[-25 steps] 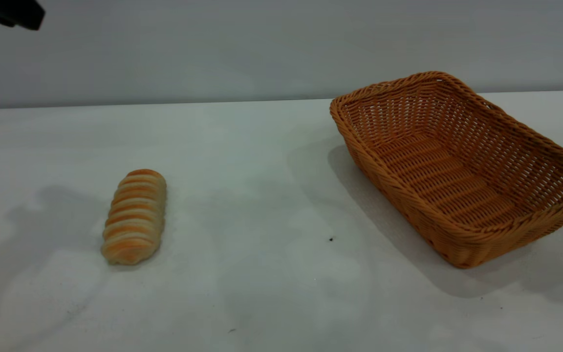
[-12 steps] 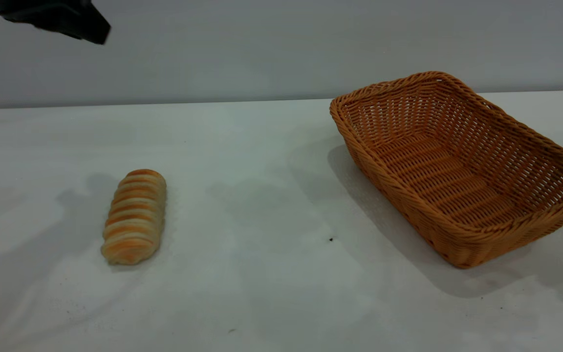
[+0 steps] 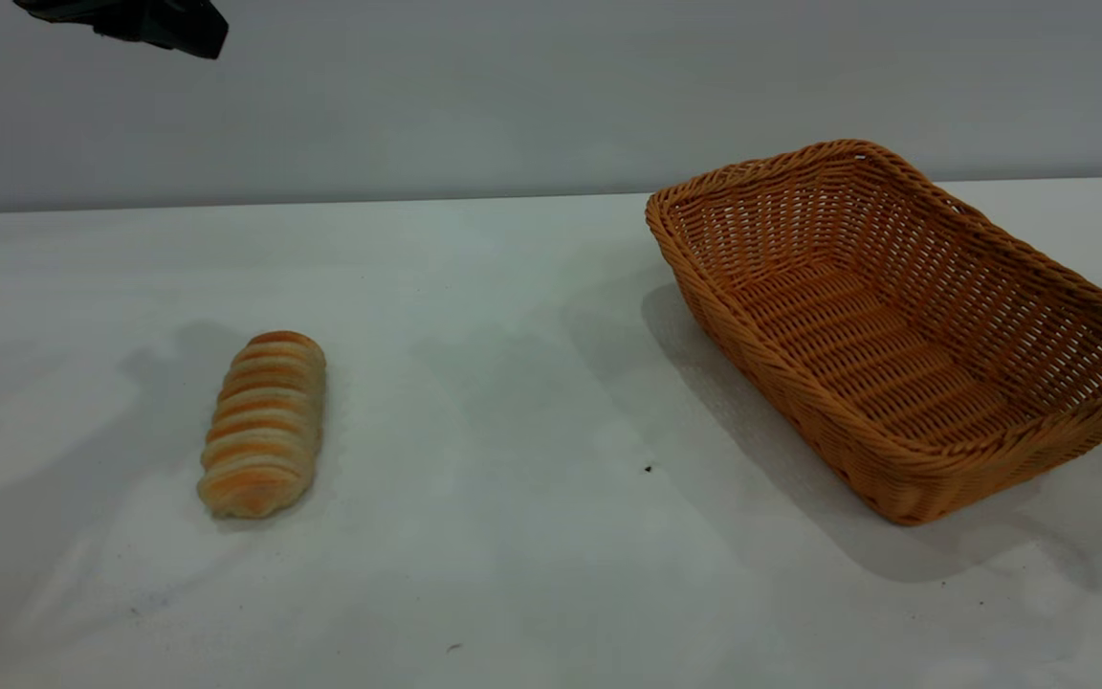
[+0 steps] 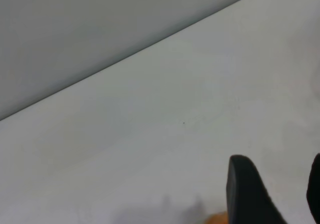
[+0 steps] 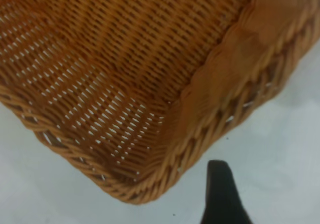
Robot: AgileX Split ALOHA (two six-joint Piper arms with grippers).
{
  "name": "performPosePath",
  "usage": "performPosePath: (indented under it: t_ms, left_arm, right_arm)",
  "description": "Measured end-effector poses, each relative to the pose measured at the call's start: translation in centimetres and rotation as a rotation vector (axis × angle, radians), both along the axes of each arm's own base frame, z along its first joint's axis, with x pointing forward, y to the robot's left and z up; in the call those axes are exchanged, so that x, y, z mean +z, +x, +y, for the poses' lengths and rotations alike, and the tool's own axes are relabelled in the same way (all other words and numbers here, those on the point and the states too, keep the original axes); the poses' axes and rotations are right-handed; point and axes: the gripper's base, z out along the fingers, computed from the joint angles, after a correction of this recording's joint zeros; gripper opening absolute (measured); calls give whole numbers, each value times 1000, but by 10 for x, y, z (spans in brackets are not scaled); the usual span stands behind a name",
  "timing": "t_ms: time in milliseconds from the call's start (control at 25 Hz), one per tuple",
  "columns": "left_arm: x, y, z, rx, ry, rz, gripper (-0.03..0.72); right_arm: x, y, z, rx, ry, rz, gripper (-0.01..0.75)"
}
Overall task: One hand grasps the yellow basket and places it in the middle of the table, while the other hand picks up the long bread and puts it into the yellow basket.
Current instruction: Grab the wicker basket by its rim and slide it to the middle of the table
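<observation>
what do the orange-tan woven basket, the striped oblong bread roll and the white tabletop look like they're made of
The orange-tan woven basket looks like wicker or rattan: interlaced strands, openwork sides and a braided rim, with a slight sheen. The striped oblong bread roll has a matte golden crust with pale crosswise bands; real bread or a replica, I cannot tell. The white tabletop seems a smooth matte laminate or painted board, showing soft shadows and no glare.
</observation>
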Motion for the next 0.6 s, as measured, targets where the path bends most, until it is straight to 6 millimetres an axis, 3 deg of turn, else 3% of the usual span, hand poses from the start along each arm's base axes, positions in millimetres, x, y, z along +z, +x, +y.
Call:
performPosePath:
  t_ms: [240, 600]
  left_arm:
    - [-20, 7, 0, -1, 12, 41, 353]
    - [-19, 11, 1, 0, 27, 17, 353]
  right_arm:
    - [-16, 7, 1, -27, 36, 3, 512]
    - [-38, 13, 4, -54, 91, 17, 511]
